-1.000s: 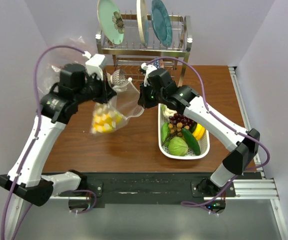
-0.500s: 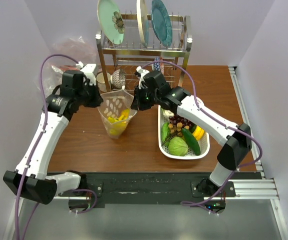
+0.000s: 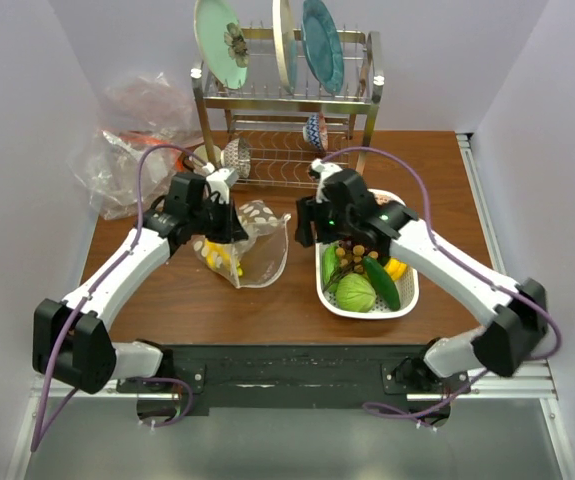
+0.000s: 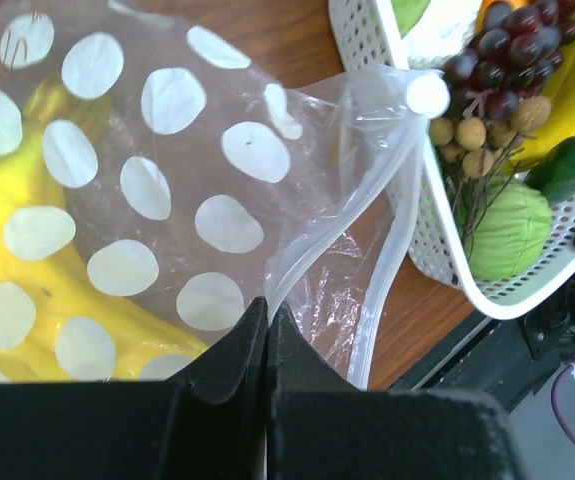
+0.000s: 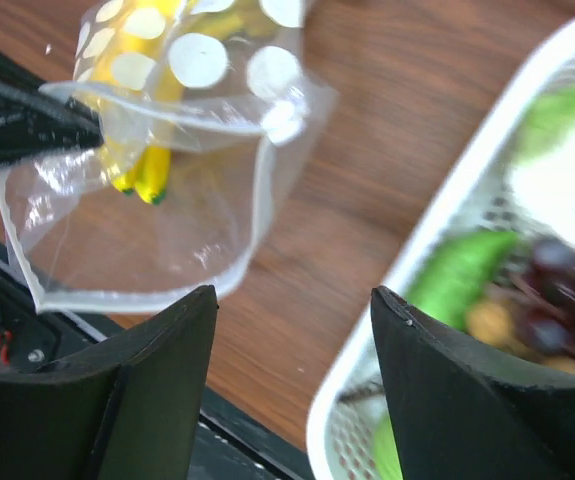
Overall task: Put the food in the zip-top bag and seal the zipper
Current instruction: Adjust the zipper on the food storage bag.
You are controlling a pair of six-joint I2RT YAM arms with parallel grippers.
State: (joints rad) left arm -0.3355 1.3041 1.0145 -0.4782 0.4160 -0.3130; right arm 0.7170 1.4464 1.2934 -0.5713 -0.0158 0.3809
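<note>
The zip-top bag [image 3: 259,250], clear with white dots, rests on the table left of centre with its mouth open toward the right. Yellow bananas [image 4: 27,300] lie inside it. My left gripper [image 4: 267,305] is shut on the bag's mouth edge, next to the zipper strip [image 4: 392,250]. My right gripper [image 5: 294,300] is open and empty, above the bare wood between the bag [image 5: 167,150] and the basket [image 5: 447,250]. More food sits in the basket: dark grapes [image 4: 507,60], a green cabbage [image 4: 507,225] and a green piece [image 3: 379,280].
The white basket [image 3: 414,285] stands at the right of the table. A metal dish rack [image 3: 287,100] with plates is at the back. A heap of plain clear plastic [image 3: 127,140] fills the back left corner.
My right gripper has opened, let go of the bag's mouth and moved right toward the basket. My left arm has brought the bag down and nearer, onto the table.
</note>
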